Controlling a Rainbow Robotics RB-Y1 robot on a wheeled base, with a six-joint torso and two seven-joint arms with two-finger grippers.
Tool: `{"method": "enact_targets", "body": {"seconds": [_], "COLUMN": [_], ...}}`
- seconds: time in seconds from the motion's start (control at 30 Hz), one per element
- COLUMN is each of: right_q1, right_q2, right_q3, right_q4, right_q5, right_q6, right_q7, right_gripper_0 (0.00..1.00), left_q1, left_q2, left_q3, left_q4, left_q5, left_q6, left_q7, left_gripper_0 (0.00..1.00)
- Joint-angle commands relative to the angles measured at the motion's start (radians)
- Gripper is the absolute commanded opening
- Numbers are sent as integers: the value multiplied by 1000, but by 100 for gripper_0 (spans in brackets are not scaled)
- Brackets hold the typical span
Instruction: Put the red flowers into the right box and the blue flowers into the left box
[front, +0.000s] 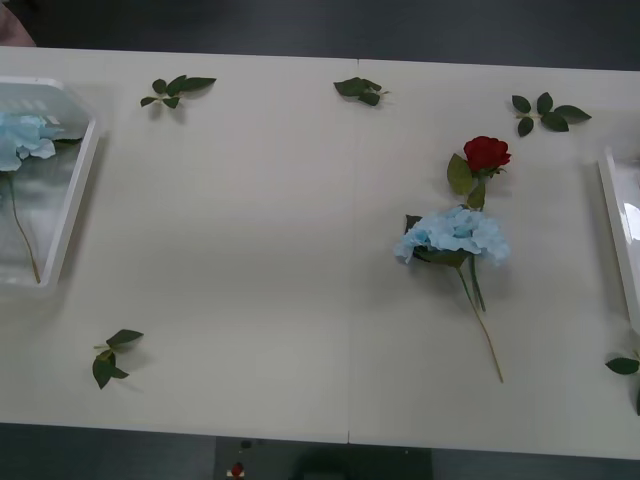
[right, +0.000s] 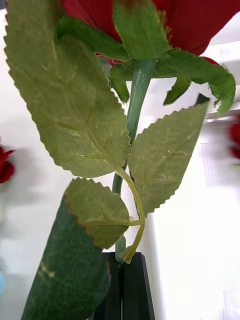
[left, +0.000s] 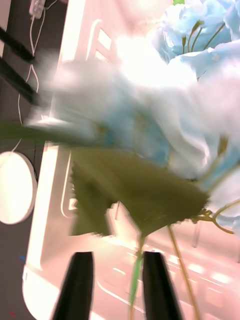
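A pale surface carries loose leaf sprigs. One red flower lies just beyond a blue flower, both nearer the right box, waiting to be sorted. The right claw is closed on a red rose stem, likely for that box. The left claw stands open around a blue flower's stem over the left box, probably releasing.

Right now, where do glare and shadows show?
Left wrist view: strong glare washes out the pale-blue ruffled flower and white translucent plastic tray beyond the left gripper. Front view: faint shadows beside green leaf sprigs. Right wrist view: right gripper's deep-red rose evenly lit.
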Motion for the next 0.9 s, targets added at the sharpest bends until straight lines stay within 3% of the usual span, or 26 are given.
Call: {"method": "enact_targets", "body": {"seconds": [0.03, 0.1, 0.17, 0.57, 0.73, 0.83, 0.87, 0.9], "right_q1": [32, 55, 75, 193, 193, 193, 193, 193], "right_q2": [-84, -102, -110, -108, -108, -108, -110, -110], "right_q3": [-37, -68, -88, -115, -114, -111, -109, -108], "right_q4": [-23, -23, -23, -20, 23, 53, 55, 55], "right_q5": [10, 21, 38, 82, 95, 96, 95, 95], "right_q6": [-7, -10, -15, -159, -232, -274, -282, -282], "right_q7": [40, 42, 42, 22, 14, 22, 23, 23], "right_gripper_0": [0, 0, 0, 0, 1, 18, 45, 62], "left_q1": [-7, -7, -8, -7, -7, -8, -8, -8], "left_q2": [13, 13, 13, 13, -24, -62, -82, -94], "left_q3": [22, 22, 23, 97, 233, 347, 391, 413], "left_q4": [45, 64, 72, 41, -32, -106, -140, -159], "left_q5": [46, 77, 100, 300, 436, 488, 508, 522], "left_q6": [-72, -110, -135, -140, -20, 100, 143, 166], "left_q7": [-106, -141, -166, -250, -349, -352, -345, -344], "left_gripper_0": [53, 67, 75, 90, 100, 100, 100, 100]}}
